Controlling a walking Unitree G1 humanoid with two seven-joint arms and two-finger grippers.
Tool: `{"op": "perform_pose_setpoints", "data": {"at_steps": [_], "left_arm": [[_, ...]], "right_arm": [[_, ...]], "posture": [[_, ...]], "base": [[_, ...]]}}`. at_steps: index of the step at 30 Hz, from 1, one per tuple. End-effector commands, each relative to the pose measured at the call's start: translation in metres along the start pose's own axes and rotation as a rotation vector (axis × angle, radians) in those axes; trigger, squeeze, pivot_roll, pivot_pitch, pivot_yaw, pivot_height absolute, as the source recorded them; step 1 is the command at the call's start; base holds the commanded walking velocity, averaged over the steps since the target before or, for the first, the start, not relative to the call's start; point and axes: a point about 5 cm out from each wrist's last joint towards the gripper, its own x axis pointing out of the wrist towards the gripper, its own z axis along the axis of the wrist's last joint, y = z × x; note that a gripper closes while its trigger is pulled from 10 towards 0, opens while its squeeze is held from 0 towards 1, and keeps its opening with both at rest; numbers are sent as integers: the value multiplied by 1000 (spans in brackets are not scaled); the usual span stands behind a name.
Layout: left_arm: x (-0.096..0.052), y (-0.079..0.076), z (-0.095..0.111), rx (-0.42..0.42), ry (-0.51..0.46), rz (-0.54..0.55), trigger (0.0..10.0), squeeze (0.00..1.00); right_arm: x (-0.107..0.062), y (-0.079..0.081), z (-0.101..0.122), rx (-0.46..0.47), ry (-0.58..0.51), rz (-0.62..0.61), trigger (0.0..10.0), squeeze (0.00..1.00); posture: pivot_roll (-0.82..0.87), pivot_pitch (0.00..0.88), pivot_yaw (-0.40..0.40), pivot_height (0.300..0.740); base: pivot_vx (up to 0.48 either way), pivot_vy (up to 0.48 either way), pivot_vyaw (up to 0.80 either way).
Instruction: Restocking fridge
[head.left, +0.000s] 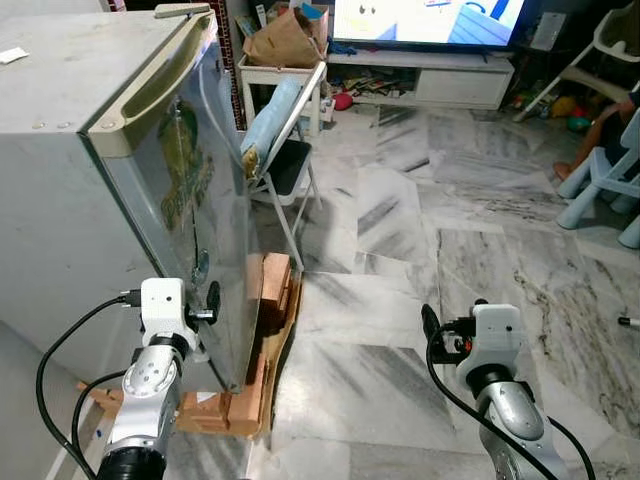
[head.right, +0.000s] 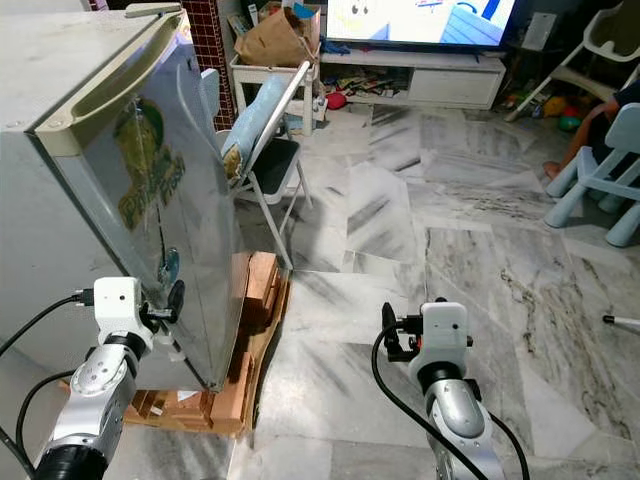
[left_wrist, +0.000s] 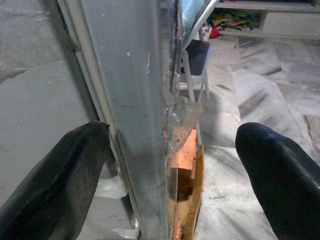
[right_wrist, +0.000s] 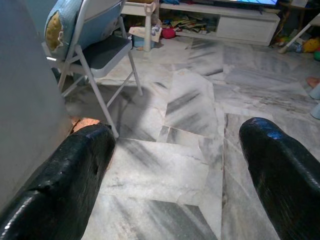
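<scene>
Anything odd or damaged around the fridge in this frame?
Yes. The fridge stands raised on a rough stack of wood blocks rather than on the floor. Torn clear film hangs loose off the door's edge. The left gripper has its jaws open astride that edge; the right gripper hangs open over the marble floor.

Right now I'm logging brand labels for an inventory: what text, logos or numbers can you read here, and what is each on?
Nothing can be read for certain.
Fridge door: a green and yellow logo sticker with lettering, too blurred and skewed to read.
Small round sticker lower on the door: too small to read.
TV screen: cartoon picture, no legible words.
</scene>
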Motion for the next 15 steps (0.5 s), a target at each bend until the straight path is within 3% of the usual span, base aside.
{"op": "perform_pose_setpoints", "data": {"at_steps": [1,7,15], "left_arm": [[4,3,5,13,-15,7,10000,0],[19,-2,15,46,-44,0,10000,0],[27,-4,21,34,-52,-12,10000,0]], "right_arm": [[-1,1,1,-2,2,2,10000,0],[-2,0,3,-9,-3,6,10000,0],[-3,-3,5,-16,-8,5,10000,0]], "posture": [[-56,38,-3,740],[-70,40,-7,740],[-76,40,-6,740]], "base": [[0,0,0],[0,0,0],[0,0,0]]}}
